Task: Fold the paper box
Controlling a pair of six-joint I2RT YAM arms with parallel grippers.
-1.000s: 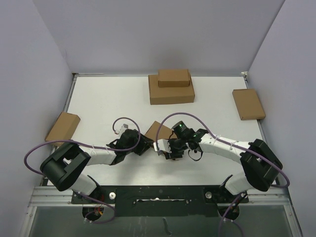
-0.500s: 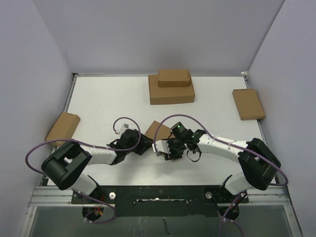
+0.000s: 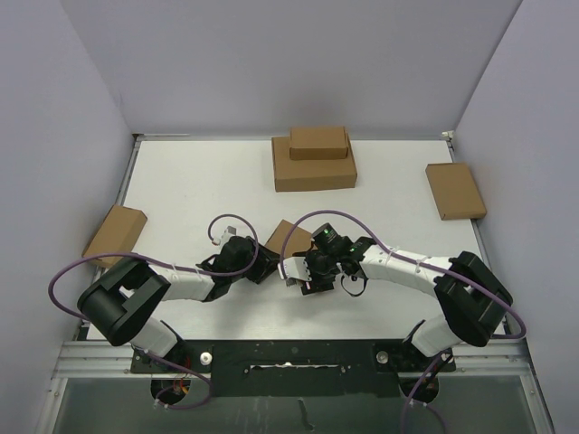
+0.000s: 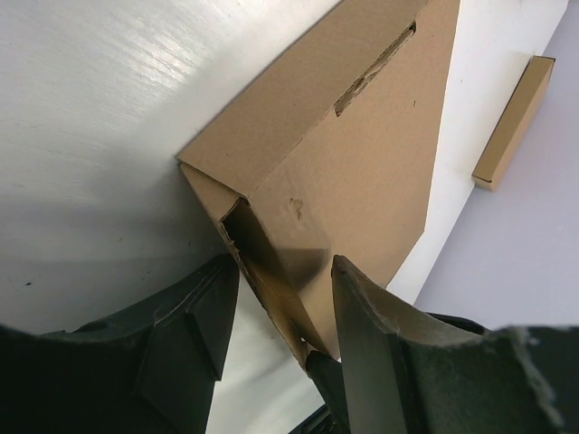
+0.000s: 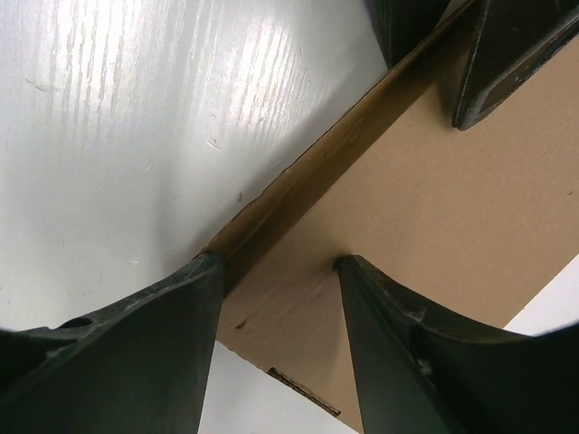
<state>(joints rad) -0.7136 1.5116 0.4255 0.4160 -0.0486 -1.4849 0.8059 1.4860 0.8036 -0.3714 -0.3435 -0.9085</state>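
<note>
The paper box (image 3: 288,237) lies flat on the white table between my two grippers, mostly hidden under them in the top view. In the left wrist view the paper box (image 4: 362,154) shows a slotted top panel and a raised side wall. My left gripper (image 3: 263,265) is part shut on its near edge (image 4: 282,264), with table showing between one finger and the cardboard. My right gripper (image 3: 303,271) is open over the box's edge (image 5: 279,260). One fingertip sits by the wall and the other rests on the brown panel (image 5: 452,199).
A wide brown box (image 3: 314,172) with a smaller one (image 3: 318,142) stacked on it stands at the back. Another brown box (image 3: 455,190) lies at the right edge and one more (image 3: 115,231) at the left edge. Lavender walls enclose the table.
My right gripper has shifted slightly left along the box and its jaws have widened. The left gripper has stayed where it was.
</note>
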